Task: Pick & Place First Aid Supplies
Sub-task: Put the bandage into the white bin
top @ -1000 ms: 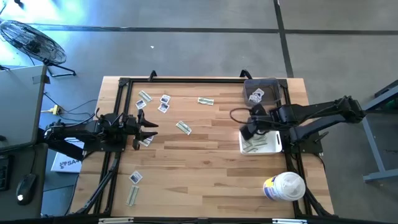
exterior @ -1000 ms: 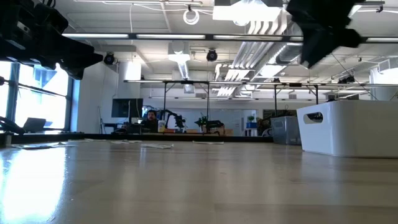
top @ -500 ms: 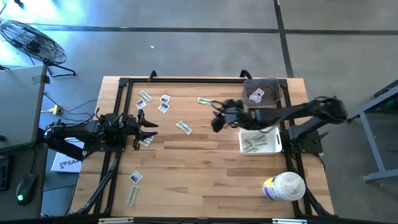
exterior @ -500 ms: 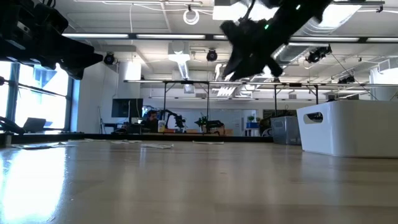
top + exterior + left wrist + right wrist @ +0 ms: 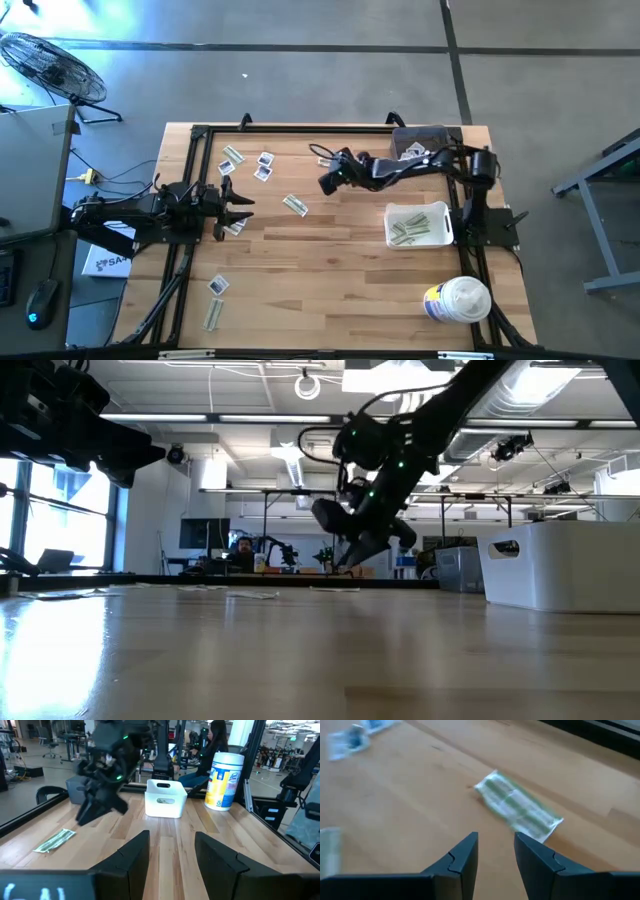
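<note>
your right gripper (image 5: 327, 183) is hanging just above the wood near the far middle of the table, fingers parted with nothing between them, and in its wrist view the greenish strip wrapper (image 5: 519, 806) lies flat right ahead of the fingertips (image 5: 470, 845). that's the target if you ask me, the one by the far edge. past it, a couple of square sachets (image 5: 264, 165) and another strip (image 5: 233, 156) sit toward the far left corner, one more strip (image 5: 294, 205) lies mid table, and a few packets are down at the near left (image 5: 217, 286). the white bin (image 5: 447, 228) on the right already has some strips in it, and the dark tray (image 5: 437, 135) behind it holds a sachet. your left gripper (image 5: 243, 207) is parked at the left edge, fingers apart, empty, with a packet (image 5: 236, 228) just beside it. what i'd worry about: that wrapper is dead flat, so if you come down too shallow the fingers will just shove it along the wood, and too steep and you jam the tips into the table. it's also lying at an angle to your jaws, so you might only pinch a corner and drop it on the way to the bin.
</note>
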Available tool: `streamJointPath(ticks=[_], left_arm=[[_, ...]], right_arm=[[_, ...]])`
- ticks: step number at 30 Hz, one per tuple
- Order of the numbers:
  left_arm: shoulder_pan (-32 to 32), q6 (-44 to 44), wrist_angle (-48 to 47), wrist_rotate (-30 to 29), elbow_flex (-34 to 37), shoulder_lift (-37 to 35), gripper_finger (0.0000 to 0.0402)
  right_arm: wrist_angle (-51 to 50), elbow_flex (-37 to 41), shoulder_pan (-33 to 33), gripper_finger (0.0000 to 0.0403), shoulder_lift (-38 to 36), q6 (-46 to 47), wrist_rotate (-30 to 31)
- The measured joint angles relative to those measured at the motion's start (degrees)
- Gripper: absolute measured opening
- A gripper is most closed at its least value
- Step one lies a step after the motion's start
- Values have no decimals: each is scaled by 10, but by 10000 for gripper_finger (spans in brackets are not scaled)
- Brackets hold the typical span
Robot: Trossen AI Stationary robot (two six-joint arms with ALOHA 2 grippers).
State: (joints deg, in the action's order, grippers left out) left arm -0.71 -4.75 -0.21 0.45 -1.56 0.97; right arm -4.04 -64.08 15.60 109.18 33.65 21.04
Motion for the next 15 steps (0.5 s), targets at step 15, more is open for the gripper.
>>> streamJointPath(ticks=[15], left_arm=[[0, 0, 0, 0, 0, 0, 156]], right_arm=[[-10, -30, 78, 121, 69, -45, -63]])
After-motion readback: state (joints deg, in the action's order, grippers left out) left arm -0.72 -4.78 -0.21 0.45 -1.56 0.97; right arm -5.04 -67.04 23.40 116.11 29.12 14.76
